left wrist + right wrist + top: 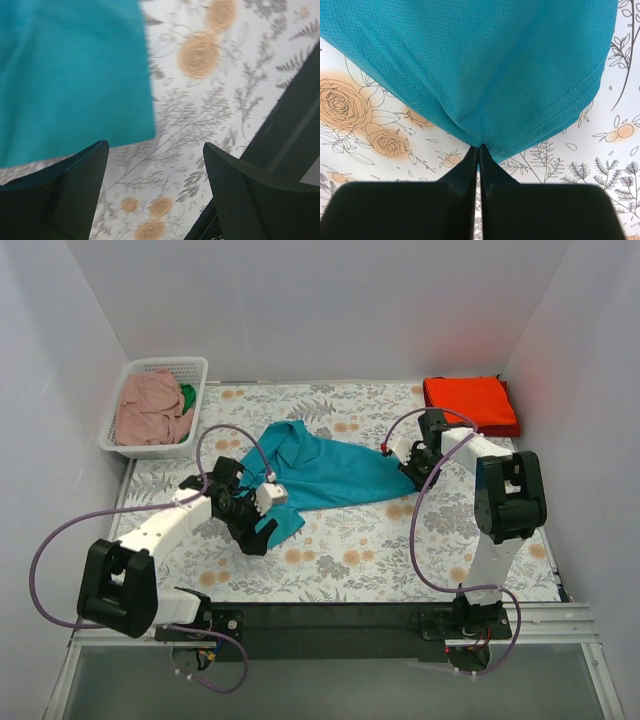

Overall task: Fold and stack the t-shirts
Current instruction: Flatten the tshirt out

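Two arms reach over a tabletop covered by a floral-print table cloth [360, 560], pale with orange blooms and grey leaves. Plain white walls [320, 310] close in the far, left and right sides. A black strip [330, 620] along the near edge carries both bases.

At the far left corner stands a white lattice basket [165, 363] holding a crumpled dusty pink t-shirt [150, 412], with a bit of green cloth [188, 396] against its right wall. At the far right corner an orange-red t-shirt [470, 403] lies folded flat.

The teal-blue t-shirt [320, 475] lies spread across the middle of the table. The right gripper [479, 147] has its fingers pressed together on the stitched hem at the shirt's right end, the cloth puckering up into the pinch. The left gripper [155, 185] is over the shirt's near-left end with its fingers spread wide. Only table cloth shows between them, and the teal edge lies just beyond the tips. That view is blurred.

Purple cables [60, 540] loop from each arm.
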`<action>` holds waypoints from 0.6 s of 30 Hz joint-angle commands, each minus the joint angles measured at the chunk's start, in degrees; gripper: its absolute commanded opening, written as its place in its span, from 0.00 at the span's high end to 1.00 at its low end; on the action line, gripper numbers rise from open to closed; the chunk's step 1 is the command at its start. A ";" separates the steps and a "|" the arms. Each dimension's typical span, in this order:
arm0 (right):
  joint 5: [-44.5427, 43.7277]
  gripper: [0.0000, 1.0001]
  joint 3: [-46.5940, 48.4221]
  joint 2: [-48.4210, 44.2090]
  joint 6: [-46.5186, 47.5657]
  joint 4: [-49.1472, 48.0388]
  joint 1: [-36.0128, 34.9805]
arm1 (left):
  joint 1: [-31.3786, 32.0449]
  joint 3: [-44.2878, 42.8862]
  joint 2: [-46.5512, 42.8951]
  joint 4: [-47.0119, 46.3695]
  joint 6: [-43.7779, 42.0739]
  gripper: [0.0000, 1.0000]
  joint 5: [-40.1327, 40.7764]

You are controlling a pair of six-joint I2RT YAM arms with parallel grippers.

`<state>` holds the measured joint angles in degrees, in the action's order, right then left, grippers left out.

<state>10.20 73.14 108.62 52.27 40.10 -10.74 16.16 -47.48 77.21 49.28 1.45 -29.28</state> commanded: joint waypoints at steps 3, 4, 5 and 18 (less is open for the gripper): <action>0.70 0.99 -3.45 -1.39 -1.64 1.65 -0.07 | 6.60 5.91 -4.62 -7.87 -0.93 0.27 7.21; 0.79 0.99 -4.06 -2.00 -1.82 1.65 0.02 | 6.77 6.26 -4.26 -9.10 -1.01 0.27 8.61; 0.88 0.99 -4.32 -3.14 -1.91 1.74 -0.07 | 6.78 6.44 -4.26 -9.81 -1.10 0.27 9.14; 1.67 0.99 -6.96 -7.63 -4.02 2.09 0.02 | 12.48 15.92 -4.52 -18.07 -4.71 0.40 16.70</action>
<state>10.68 66.67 103.42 49.39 40.51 -10.74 27.22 -34.68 73.03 33.89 -1.80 -15.57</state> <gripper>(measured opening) 0.022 0.616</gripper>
